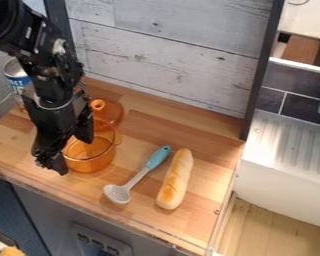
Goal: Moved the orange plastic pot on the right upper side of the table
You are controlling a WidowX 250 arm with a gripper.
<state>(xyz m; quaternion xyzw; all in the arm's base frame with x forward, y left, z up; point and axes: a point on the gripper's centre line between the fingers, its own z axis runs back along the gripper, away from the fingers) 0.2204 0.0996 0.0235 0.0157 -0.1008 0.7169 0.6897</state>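
Fingers spread wide on the black gripper (pixel 74 155), no grip visible, and an off-centre pinch on that orange pot (pixel 92 163) could tip it towards the lid (pixel 110 113)!

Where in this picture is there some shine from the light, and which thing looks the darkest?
Camera view: pale shine on the white ribbed surface at right; small highlights on the orange pot; the black arm looks darkest.

No text legible with certainty; can (pixel 16 75) at upper left of frame bears partly hidden lettering; wording unclear.
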